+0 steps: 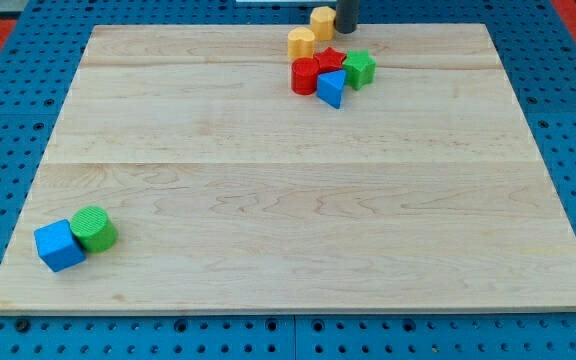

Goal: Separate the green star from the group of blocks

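The green star (359, 67) sits at the right end of a cluster near the view's top centre. It touches a red star (330, 58) and is next to a blue triangle (332, 88). A red cylinder (305, 75) sits at the cluster's left, with a yellow block (301, 42) above it. An orange-yellow block (322, 21) lies at the board's top edge. My tip (347, 28) is the dark rod's end at the top edge, just right of the orange-yellow block and above the green star, apart from it.
A blue cube (59, 245) and a green cylinder (94, 228) touch each other at the view's bottom left of the wooden board (288, 220). Blue perforated table surrounds the board.
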